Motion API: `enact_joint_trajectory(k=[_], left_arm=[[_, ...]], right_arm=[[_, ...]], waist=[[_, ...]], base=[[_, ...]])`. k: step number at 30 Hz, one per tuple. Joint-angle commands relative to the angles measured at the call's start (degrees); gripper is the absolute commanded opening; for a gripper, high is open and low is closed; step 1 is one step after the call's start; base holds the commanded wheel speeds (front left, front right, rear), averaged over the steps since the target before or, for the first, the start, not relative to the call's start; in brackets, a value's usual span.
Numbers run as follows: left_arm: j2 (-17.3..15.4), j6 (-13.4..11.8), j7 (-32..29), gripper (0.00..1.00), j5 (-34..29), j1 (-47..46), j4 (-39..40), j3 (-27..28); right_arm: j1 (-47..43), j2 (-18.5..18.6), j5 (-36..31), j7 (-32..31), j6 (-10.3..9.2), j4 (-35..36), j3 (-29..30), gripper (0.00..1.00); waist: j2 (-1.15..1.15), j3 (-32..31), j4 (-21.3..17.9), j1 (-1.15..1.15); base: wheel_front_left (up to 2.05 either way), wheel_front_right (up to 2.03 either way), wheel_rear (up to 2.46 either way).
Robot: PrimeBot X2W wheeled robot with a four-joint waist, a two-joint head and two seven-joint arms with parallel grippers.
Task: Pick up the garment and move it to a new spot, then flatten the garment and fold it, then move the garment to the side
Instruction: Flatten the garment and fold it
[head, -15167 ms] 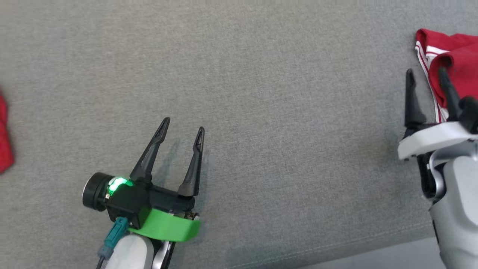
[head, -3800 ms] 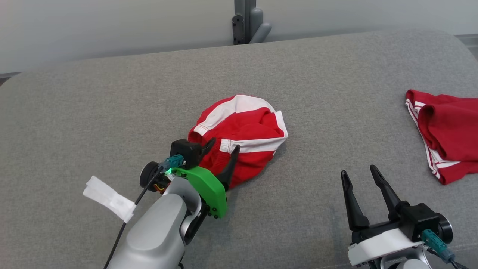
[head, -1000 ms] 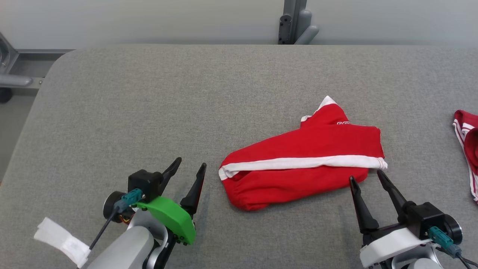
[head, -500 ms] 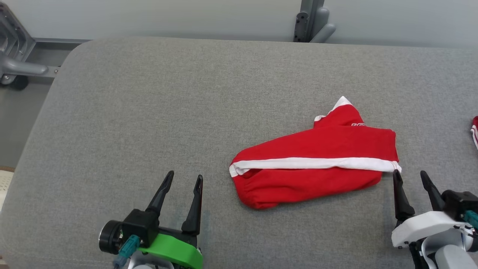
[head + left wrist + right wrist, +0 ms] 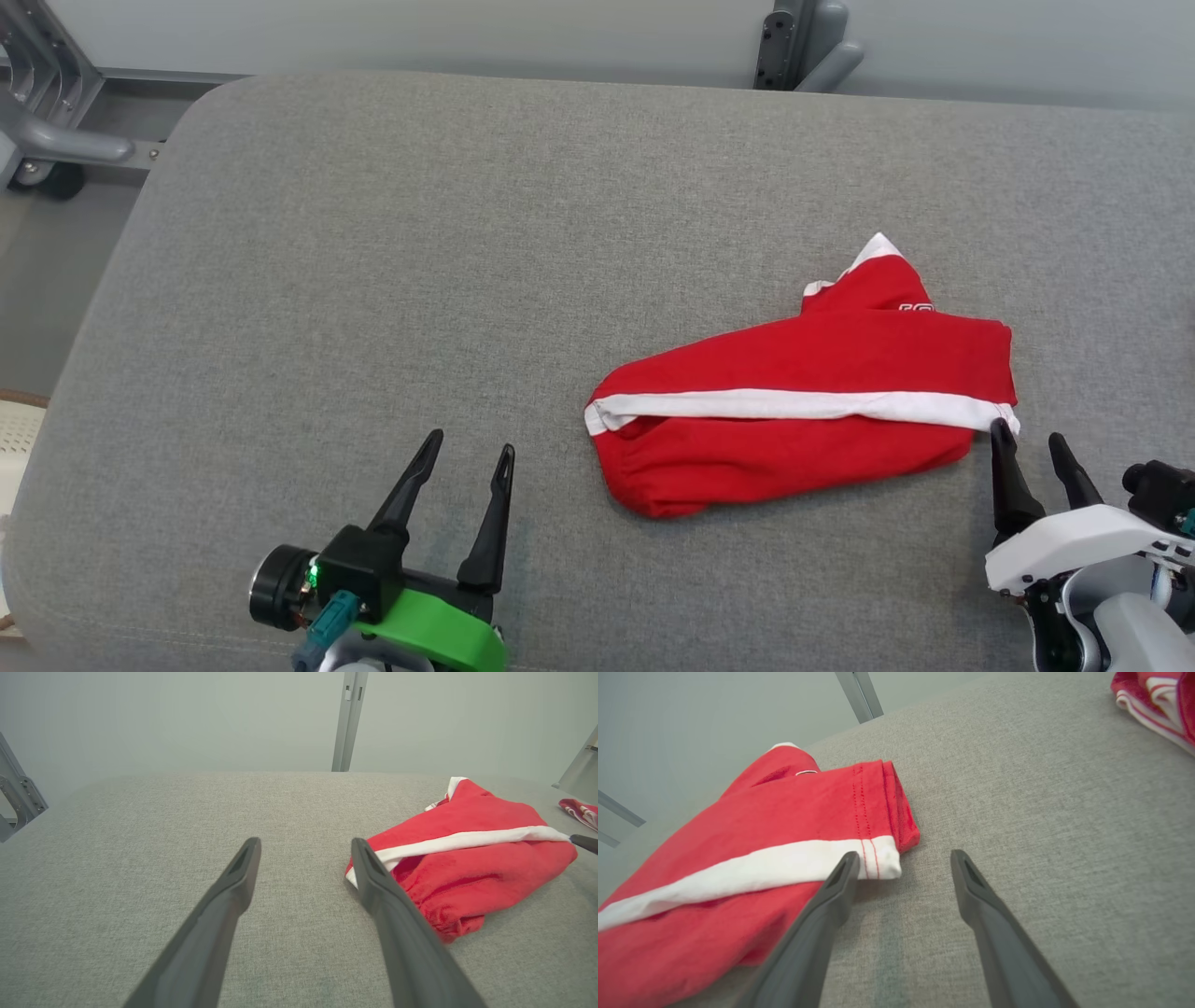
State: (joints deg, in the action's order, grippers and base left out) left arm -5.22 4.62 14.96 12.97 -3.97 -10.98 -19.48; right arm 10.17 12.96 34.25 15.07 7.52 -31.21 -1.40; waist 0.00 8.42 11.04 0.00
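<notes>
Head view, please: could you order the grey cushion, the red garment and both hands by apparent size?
1. grey cushion
2. red garment
3. left hand and right hand: alike, right partly cropped, so unranked.

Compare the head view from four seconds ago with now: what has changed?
The red shorts still lie stretched out on the grey cushion. The left gripper, open, has drawn back a little. The right gripper stays open and empty.
</notes>
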Motion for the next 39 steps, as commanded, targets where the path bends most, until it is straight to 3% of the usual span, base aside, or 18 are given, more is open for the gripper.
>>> enact_joint_trajectory(k=[1,3,7,9,11,13,18,28,33,39], left_arm=[[0.32,0.52,0.19,1.0,-0.95,0.82,-0.15,0.39],[0.56,0.92,0.19,1.0,-1.27,0.85,-0.44,0.55],[0.99,1.58,0.19,1.0,-2.03,0.41,-0.71,0.85],[1.09,1.93,0.19,1.0,-2.44,0.01,-0.82,0.98],[1.16,2.01,0.19,1.0,-2.69,-0.31,-0.81,1.3],[1.22,2.22,0.19,1.0,-3.08,-0.52,-0.91,1.61],[1.32,2.4,0.19,1.0,-3.52,-0.88,-1.06,2.33],[1.79,2.79,0.2,1.0,-2.61,-0.91,-0.62,2.57],[2.03,2.94,-0.43,1.0,8.1,-3.78,-4.2,-2.52],[0.66,2.95,-10.44,1.0,23.27,-9.27,-8.27,-7.87]], right_arm=[[0.98,0.2,1.07,0.24,-0.07,-0.47,-0.61,0.98],[1.24,0.26,2.32,0.24,-0.07,-1.04,-1.34,0.83],[2.34,0.57,3.41,0.24,-0.07,-1.54,-2.69,0.76],[2.89,0.64,3.82,0.24,-0.07,-1.89,-3.33,0.5],[3.51,0.44,4.86,0.23,-0.07,-2.6,-3.83,0.35],[4.39,0.43,5.77,0.24,-0.07,-3.13,-4.53,0.02],[4.92,1.16,6.08,0.24,-0.07,-3.4,-6.17,0.0],[-0.04,3.23,1.55,0.24,-0.07,3.52,-2.11,0.0],[-1.62,4.45,-0.42,0.24,-0.07,5.5,-1.28,0.0],[-0.7,4.5,-1.35,0.24,-0.07,5.83,-2.37,0.0]], waist=[[0.0,0.09,-0.03,0.0],[0.0,0.2,-0.02,0.0],[0.0,0.86,0.12,0.0],[0.0,1.29,0.12,0.0],[0.0,1.7,0.03,0.0],[0.0,1.97,-0.11,0.0],[0.0,2.09,-0.65,0.0],[0.0,1.38,-3.08,0.0],[0.0,1.5,-4.0,0.0],[0.0,1.47,-5.1,0.0]], base=[[0.0,0.0,0.0],[0.0,0.0,0.0],[0.0,0.0,0.0],[0.0,0.0,0.0],[0.0,0.0,0.0],[0.0,0.0,0.0],[0.0,0.0,0.0],[0.0,0.0,0.0],[0.0,0.0,0.0],[0.0,0.0,0.0]])
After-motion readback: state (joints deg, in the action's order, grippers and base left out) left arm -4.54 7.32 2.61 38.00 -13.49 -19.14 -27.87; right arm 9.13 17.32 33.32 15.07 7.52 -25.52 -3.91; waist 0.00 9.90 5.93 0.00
